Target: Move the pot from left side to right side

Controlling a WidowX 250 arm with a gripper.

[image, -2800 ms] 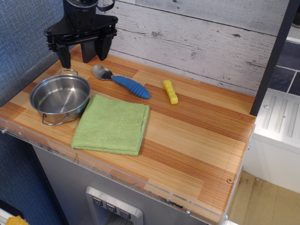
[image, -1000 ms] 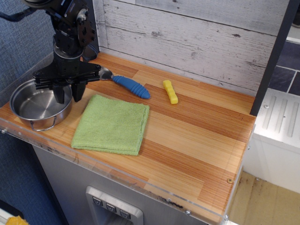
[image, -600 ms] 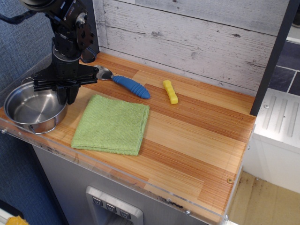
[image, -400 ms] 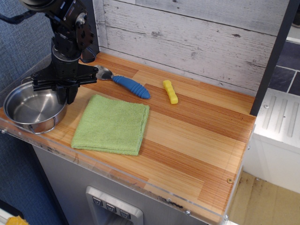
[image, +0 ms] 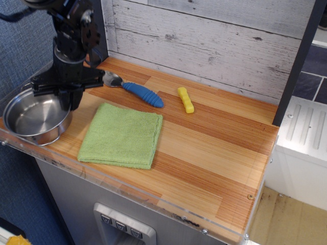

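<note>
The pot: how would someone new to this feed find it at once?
Start at the wooden counter and follow its front edge to the far left corner, left of the green cloth. Under the gripper sits the pot, the only round, shiny steel vessel there.

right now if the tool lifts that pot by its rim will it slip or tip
The pot looks like polished steel, so the rim may slip in the tool. It is shallow and empty, so probably light. Held at one side, it would likely tilt.
</note>
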